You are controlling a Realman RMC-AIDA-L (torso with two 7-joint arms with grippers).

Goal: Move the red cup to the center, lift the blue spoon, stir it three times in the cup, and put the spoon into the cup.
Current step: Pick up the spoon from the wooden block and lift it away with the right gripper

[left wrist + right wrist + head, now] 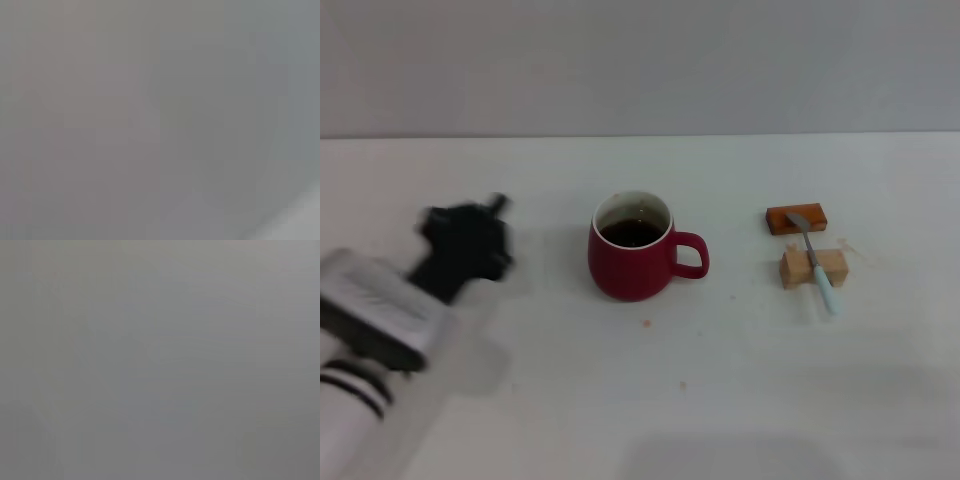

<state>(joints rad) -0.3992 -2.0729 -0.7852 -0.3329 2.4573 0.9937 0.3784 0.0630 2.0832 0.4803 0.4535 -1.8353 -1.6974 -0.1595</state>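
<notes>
The red cup (pixel 633 250) stands upright on the white surface (pixel 740 380), its loop handle turned toward the blue spoon (pixel 814 258) and dark liquid showing inside. Judged from the head view, it already sits about mid-surface, so the centring step looks done or nearly so.

To the handle side of the cup, well apart from it, the blue spoon lies propped across two blocks: its grey bowl rests on the orange-brown block (pixel 796 218) and its pale handle crosses the tan wooden block (pixel 813 267), the handle end running past it. This raised rest probably serves to keep the handle off the surface so fingers can close under it.

The left hand (pixel 470 240) hovers on the cup's opposite side, near but not touching it; whether its fingers are apart or together cannot be told. The right hand is not seen in any view. Both wrist views show only featureless grey.

Nothing stands between cup and spoon. A few small specks mark the surface near the cup and the blocks.
</notes>
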